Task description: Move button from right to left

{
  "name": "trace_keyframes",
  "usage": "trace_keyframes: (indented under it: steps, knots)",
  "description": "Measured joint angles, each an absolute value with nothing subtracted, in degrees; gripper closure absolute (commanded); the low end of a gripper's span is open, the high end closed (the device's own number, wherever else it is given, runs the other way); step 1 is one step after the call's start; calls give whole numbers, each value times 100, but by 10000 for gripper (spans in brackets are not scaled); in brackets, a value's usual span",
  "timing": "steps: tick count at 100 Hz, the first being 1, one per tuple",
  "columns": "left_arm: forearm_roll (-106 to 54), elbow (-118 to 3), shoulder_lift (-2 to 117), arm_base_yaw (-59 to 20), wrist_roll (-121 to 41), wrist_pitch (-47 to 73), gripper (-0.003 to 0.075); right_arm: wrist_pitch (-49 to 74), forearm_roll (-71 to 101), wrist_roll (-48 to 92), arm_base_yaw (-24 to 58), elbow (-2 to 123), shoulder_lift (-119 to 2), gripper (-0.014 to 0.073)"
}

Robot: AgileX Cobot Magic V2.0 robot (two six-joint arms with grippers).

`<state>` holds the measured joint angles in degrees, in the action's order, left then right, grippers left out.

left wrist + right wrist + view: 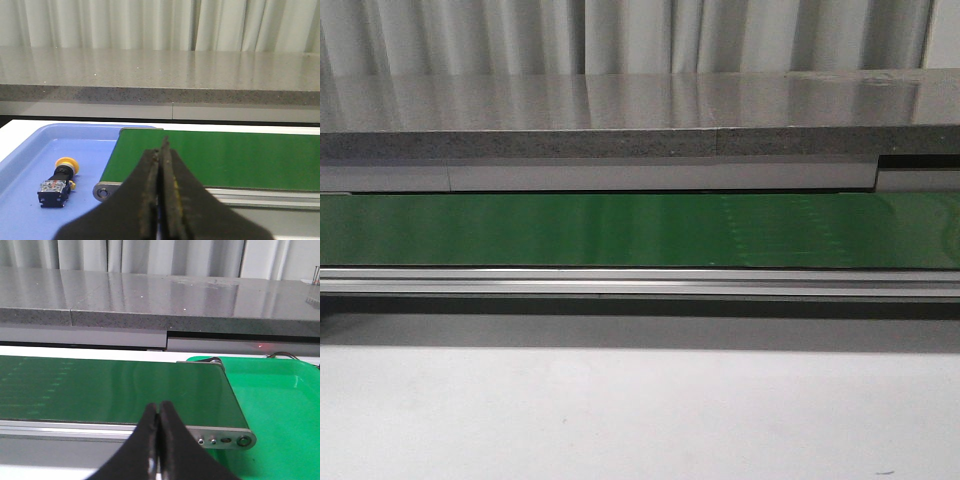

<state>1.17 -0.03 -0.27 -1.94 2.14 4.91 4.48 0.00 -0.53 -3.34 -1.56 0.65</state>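
The button (59,181), a black blocky body with a round yellow head, lies on its side in the blue tray (30,215) beside the belt's end, seen only in the left wrist view. My left gripper (161,150) is shut and empty, near the green conveyor belt's (225,157) near edge, apart from the button. My right gripper (159,407) is shut and empty, at the near edge of the belt (110,390) by its other end. Neither gripper shows in the front view, which shows only the belt (640,230).
A green tray (280,405) lies past the belt's end in the right wrist view. A grey stone counter (620,125) runs behind the belt, with curtains beyond. The belt's metal rail (640,283) runs along its near side, with white table (640,410) in front.
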Motion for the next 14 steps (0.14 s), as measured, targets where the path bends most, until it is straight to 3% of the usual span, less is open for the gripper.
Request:
trace_keyframes:
  steps: [14]
  knots:
    - [117,-3,-27,-194,214,491,741,448,0,-53,-334,-156,65,661]
